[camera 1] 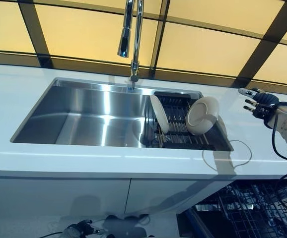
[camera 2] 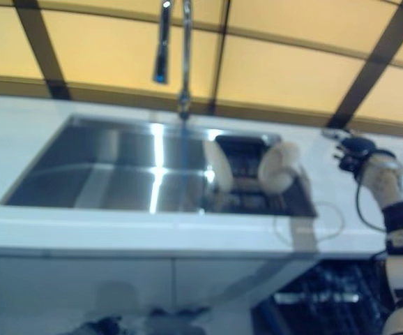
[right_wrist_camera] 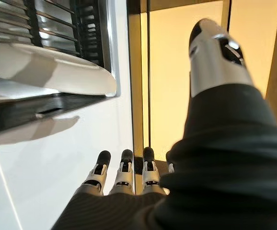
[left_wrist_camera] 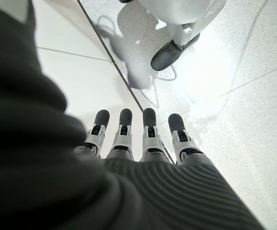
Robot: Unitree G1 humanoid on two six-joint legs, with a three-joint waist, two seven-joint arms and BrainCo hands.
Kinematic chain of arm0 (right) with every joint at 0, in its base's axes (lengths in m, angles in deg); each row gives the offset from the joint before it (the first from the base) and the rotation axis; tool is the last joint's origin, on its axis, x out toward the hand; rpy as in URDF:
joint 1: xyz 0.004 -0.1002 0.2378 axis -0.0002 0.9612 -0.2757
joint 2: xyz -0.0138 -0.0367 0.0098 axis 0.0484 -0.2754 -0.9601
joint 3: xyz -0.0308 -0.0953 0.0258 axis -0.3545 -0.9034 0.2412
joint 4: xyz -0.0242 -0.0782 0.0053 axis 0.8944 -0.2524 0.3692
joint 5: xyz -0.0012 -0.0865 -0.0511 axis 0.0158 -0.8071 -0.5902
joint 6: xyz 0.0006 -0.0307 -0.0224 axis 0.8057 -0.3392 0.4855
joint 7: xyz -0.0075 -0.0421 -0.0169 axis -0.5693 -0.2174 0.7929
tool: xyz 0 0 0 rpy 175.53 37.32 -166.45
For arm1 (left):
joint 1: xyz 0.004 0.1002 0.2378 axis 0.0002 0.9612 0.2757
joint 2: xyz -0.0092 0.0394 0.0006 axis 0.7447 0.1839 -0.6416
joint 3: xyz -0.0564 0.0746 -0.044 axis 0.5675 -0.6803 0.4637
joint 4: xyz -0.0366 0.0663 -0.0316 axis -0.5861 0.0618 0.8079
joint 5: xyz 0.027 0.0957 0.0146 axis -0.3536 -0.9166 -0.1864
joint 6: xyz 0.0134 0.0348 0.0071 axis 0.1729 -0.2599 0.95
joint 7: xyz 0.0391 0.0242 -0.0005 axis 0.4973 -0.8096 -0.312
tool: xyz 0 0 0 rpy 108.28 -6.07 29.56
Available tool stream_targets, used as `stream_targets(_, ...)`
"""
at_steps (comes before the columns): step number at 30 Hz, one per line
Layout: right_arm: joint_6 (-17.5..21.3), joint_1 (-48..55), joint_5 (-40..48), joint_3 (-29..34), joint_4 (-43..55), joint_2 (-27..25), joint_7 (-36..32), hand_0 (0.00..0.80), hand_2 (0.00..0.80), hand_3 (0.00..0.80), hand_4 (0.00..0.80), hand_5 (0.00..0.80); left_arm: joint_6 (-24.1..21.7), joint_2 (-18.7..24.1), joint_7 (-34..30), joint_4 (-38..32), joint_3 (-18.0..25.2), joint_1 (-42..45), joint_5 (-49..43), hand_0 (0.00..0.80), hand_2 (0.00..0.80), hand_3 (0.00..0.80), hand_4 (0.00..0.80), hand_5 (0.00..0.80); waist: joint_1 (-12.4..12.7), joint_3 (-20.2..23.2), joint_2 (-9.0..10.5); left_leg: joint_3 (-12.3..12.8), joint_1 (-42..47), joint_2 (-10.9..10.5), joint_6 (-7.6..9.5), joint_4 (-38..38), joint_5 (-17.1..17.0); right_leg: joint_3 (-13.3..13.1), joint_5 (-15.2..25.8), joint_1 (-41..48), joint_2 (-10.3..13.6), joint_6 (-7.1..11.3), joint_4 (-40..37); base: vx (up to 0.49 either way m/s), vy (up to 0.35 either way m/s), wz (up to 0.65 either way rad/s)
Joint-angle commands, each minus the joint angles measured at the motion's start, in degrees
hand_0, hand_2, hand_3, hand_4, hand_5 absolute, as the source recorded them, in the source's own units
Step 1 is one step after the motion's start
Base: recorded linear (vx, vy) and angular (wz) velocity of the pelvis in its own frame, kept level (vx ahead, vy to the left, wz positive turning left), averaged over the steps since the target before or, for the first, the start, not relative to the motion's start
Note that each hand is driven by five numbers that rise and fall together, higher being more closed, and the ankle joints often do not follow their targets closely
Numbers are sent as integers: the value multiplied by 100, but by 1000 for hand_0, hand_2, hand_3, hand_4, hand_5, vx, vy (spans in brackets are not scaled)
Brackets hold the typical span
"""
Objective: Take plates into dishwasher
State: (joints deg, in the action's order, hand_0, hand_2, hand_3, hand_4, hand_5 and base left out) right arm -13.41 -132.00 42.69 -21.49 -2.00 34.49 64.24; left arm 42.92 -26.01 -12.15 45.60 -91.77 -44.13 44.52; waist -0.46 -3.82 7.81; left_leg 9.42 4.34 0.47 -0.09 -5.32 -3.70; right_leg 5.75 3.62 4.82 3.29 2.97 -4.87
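A steel sink [camera 1: 89, 116] is set into the white surface [camera 1: 108, 161]. A chrome faucet [camera 1: 132, 34] rises at the sink's back rim. Behind the sink runs a wall of yellow panels [camera 1: 89, 32] with dark frames. White cabinet doors [camera 1: 59, 196] sit below the sink.

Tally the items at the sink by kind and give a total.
Plates: 2
Drying rack: 1
Faucet: 1
Sink: 1
Total: 5
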Motion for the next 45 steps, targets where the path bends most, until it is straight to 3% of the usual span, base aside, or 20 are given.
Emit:
stream_targets(1,94,-641,49,-104,-107,-26,-25,0,0,0,0,0,-123,15,-25,156,-283,-212,-138,0,0,0,0,0,255,17,-154,-63,125,-27,42,32,439,215,-23,-113,309,474,494,0,0,0)
stream_targets(45,271,-608,199,190,-1066,111,701,0,0,0,0,0,-208,49,30,-3,-584,-262,-14,0,0,0,0,0,476,-318,-307,-303,84,20,-39,73,374,430,-252,-54,314,385,693,0,-10,4)
